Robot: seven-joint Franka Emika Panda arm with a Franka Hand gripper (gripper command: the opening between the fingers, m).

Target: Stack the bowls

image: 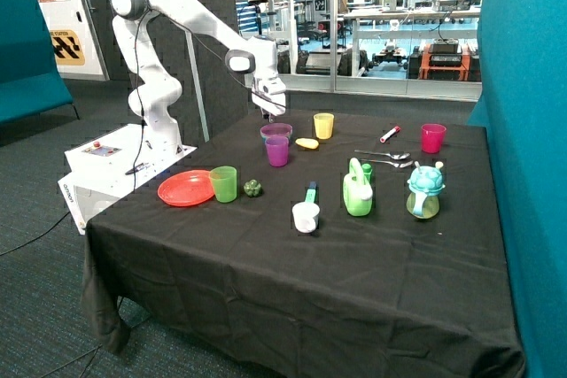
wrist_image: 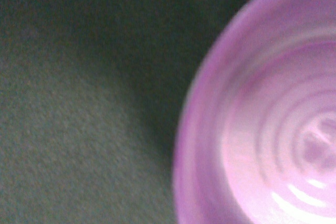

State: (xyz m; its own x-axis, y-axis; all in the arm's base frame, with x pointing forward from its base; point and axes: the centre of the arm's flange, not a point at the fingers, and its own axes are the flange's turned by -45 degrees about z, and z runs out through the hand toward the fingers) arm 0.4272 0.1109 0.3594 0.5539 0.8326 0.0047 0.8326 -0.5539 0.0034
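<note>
Purple round shallow plastic bowl (image: 275, 131) is sitting on the black-clothed surface (image: 266, 245), directly beneath the hovering hand (image: 270, 113); whether its fingers are open is unclear.

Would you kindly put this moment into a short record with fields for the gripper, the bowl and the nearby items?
gripper: gripper hangs just above the purple bowl, fingers not readable
bowl: purple bowl on the black table, behind the purple cup; fills the right part of the wrist view
other bowls: blue and lime green bowls not seen
nearby: yellow cup, green cup, orange-red plate
stacking: no stack visible
</note>
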